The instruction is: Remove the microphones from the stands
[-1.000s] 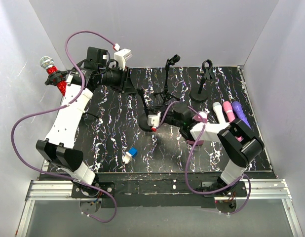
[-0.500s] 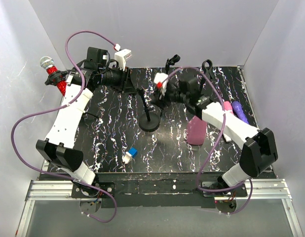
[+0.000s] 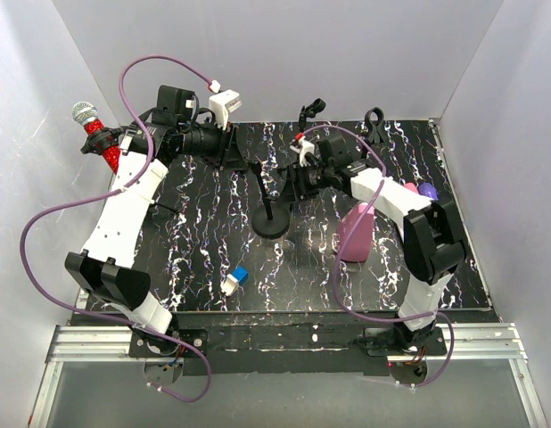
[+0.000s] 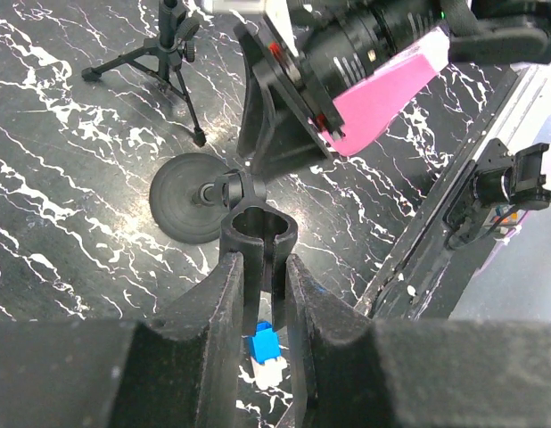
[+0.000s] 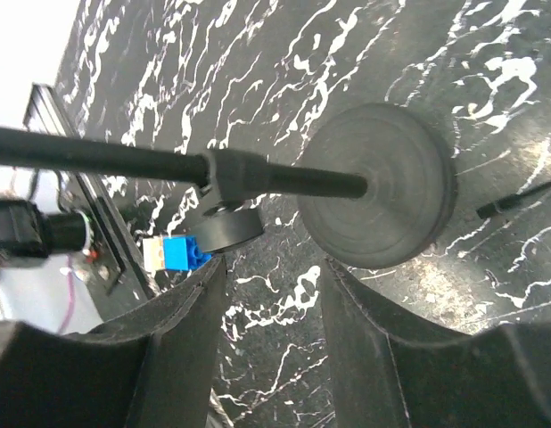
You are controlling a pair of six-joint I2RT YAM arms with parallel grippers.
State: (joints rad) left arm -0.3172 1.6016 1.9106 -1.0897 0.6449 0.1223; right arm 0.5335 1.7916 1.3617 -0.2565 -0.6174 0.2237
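Observation:
The black stand rises from its round base (image 3: 271,223) (image 4: 193,185) (image 5: 378,187), its pole (image 5: 124,156) leaning to the back left. My left gripper (image 3: 242,159) (image 4: 262,263) is shut on the stand's U-shaped clip (image 4: 258,234), which looks empty from the left wrist view. Just right of the pole, my right gripper (image 3: 291,185) (image 5: 274,267) hangs open above the mat with nothing between its fingers. A red microphone with a silver head (image 3: 95,132) sits at the far left beyond the mat, behind the left arm. What holds it is hidden.
A tripod stand (image 3: 307,116) (image 4: 160,53) and another clip stand (image 3: 374,125) are at the back. A pink object (image 3: 356,234) lies under the right forearm, with pink and purple microphones (image 3: 427,190) at the right. A blue-and-white brick (image 3: 235,279) (image 4: 265,348) (image 5: 173,252) lies in front.
My right arm turned its gripper beside the pole, and its jaws opened. The left arm and the stand have not moved.

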